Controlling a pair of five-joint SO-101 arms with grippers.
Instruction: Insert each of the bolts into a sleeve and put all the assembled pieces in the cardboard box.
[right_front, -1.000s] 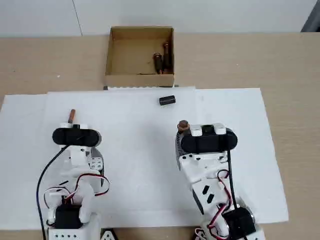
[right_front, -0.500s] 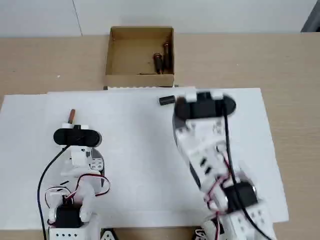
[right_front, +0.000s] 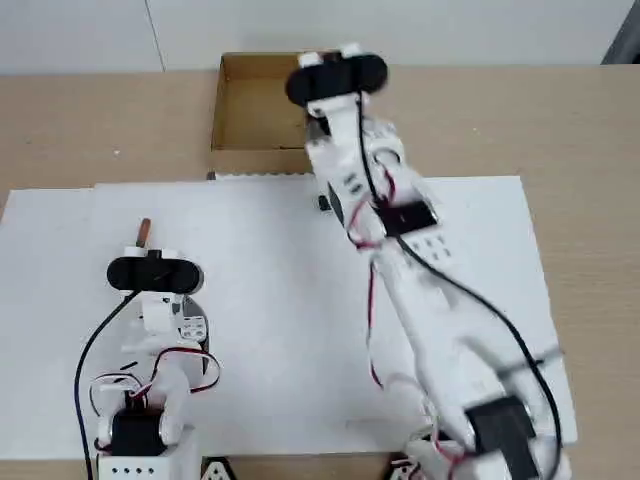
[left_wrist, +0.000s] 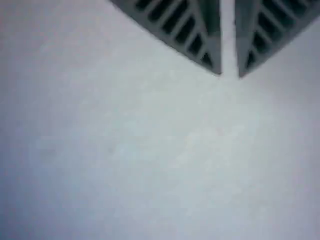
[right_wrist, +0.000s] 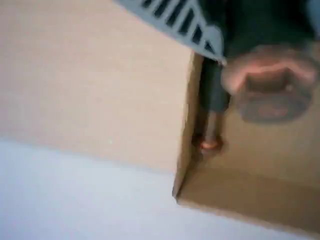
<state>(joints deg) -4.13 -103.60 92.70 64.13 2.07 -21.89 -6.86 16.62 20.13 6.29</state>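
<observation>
the grey fingers (right_wrist: 185, 22) of the right gripper (right_wrist: 257, 42) are pinching a dark sleeve (right_wrist: 250, 22) with a copper bolt (right_wrist: 272, 87) sitting in it, its hex head facing the wrist camera. this piece is hanging over the right side of the cardboard box (right_wrist: 186, 125), just inside its wall. below it, on the box floor, 1 other assembled piece (right_wrist: 211, 115) is lying against that wall, a copper shank poking out of its dark sleeve. in the high view the right arm (right_front: 400, 230) is stretching from the near right across the white paper (right_front: 250, 300) to the box.

the 2 fingers (left_wrist: 200, 30) of the left gripper (left_wrist: 229, 70) are sitting almost pressed together, with a thin slit of paper showing between them. the left arm (right_front: 150, 320) is sitting at the near left, and a loose bolt (right_front: 145, 231) is showing just past its far end; i cannot tell whether they are touching. a loose sleeve (right_front: 322, 203) is lying on the paper just near of the box, partly hidden by the right arm. the paper is covering the near part of the wooden table (right_front: 80, 120).
</observation>
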